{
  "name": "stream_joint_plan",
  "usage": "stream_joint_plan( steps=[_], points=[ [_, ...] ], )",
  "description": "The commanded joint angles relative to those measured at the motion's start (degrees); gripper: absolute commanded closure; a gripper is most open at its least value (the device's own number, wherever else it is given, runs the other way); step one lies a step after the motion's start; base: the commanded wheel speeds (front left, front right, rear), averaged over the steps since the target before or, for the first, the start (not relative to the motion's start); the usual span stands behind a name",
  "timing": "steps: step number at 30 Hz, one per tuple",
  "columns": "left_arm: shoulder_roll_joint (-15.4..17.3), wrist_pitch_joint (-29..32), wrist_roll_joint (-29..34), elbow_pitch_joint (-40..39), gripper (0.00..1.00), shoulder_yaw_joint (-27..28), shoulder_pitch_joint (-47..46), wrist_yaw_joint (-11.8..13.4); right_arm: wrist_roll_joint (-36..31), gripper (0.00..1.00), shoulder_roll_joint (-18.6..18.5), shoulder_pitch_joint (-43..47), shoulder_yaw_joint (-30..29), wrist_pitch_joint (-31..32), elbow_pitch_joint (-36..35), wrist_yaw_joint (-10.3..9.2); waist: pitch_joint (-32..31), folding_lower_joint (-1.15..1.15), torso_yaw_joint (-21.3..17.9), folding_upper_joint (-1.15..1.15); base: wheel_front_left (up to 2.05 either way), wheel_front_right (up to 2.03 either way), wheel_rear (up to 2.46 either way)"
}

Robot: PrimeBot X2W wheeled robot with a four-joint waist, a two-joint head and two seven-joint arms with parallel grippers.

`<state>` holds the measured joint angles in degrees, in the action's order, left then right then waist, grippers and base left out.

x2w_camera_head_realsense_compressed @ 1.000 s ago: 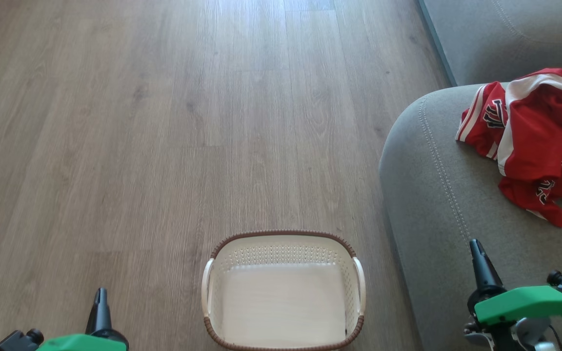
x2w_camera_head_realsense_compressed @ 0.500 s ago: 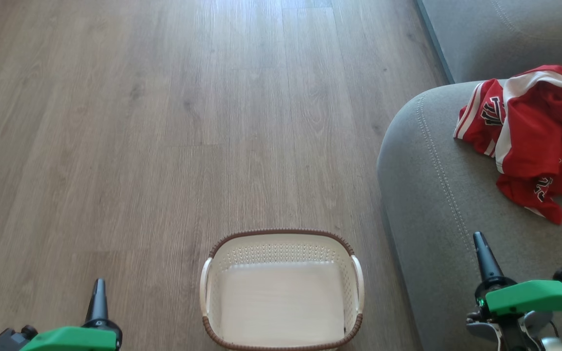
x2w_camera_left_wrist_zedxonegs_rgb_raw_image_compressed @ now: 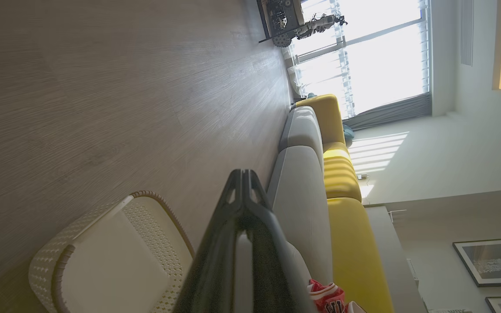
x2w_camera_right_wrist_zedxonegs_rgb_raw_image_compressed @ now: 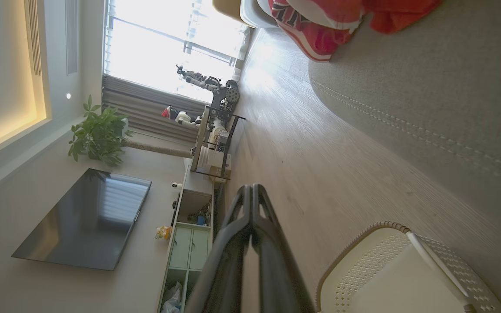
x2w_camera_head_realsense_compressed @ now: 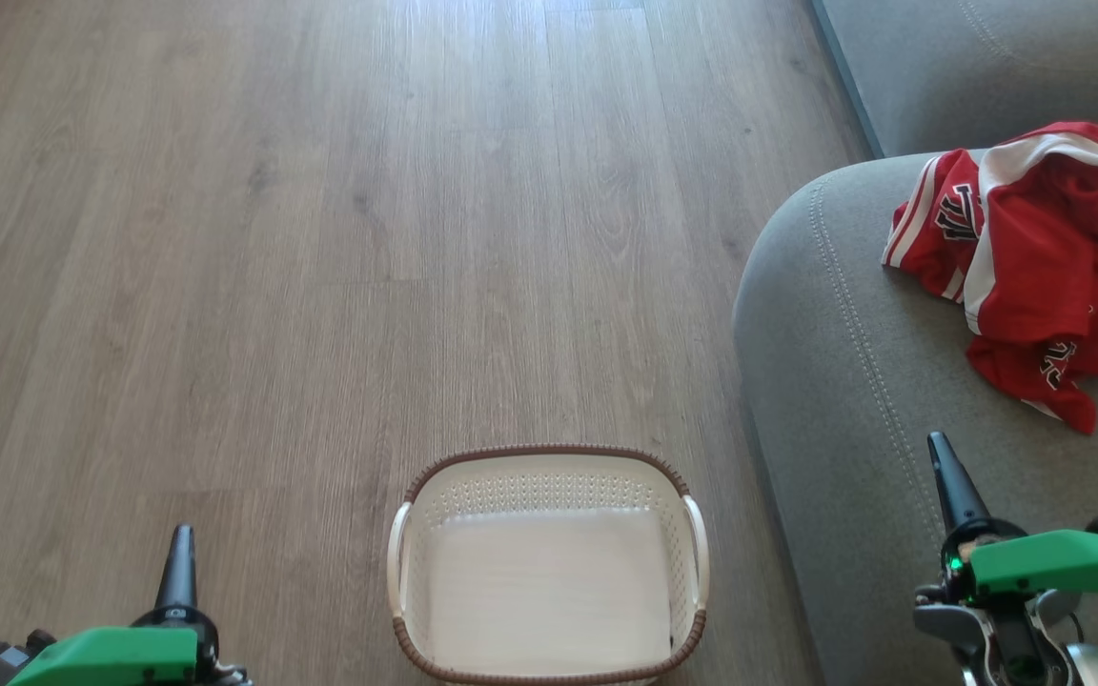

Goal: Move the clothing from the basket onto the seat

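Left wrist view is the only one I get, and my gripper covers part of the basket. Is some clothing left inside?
Observer: No; the head view shows the whole floor of the basket bare.
Operator: I see just a red scrap. Where is the rest?
Observer: The clothing lies crumpled on the seat, back from its rounded edge.
Operator: And the right gripper?
Observer: The right gripper is shut on nothing, over the seat, apart from the clothing.

Red clothing (x2w_camera_head_realsense_compressed: 1035,257) with white-and-black trim, cream perforated basket (x2w_camera_head_realsense_compressed: 549,495) with brown rim, grey seat (x2w_camera_head_realsense_compressed: 854,400).
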<state>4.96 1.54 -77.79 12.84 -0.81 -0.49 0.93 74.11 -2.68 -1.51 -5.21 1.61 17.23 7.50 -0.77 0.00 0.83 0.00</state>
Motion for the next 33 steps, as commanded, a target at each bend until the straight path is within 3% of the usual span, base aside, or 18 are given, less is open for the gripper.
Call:
stream_joint_plan(
  steps=[1, 27, 33],
  points=[
    [0.1, 0.7, -1.6, -2.3, 1.0, 2.4, -3.2, -0.8, 2.3, 1.0, -1.1, -3.5, 0.7, 0.6, -2.1, -0.01, 0.0, 0.0, -0.1, 0.0, 0.0, 0.0, 0.0],
    [-2.0, 4.8, -14.2, -4.0, 1.0, 7.4, -5.3, -3.4, 19.6, 1.0, -1.9, -5.9, 0.7, 3.2, -2.3, -0.01, 0.6, 0.0, -0.8, 0.0, 0.0, 0.0, 0.0],
    [-2.1, 4.9, -14.3, -4.0, 1.0, 7.4, -5.4, -3.5, 20.1, 1.0, -2.1, -5.9, 1.0, 3.1, -2.3, -0.01, 0.6, 0.0, -0.9, 0.0, 0.0, 0.0, 0.0]
  ],
)
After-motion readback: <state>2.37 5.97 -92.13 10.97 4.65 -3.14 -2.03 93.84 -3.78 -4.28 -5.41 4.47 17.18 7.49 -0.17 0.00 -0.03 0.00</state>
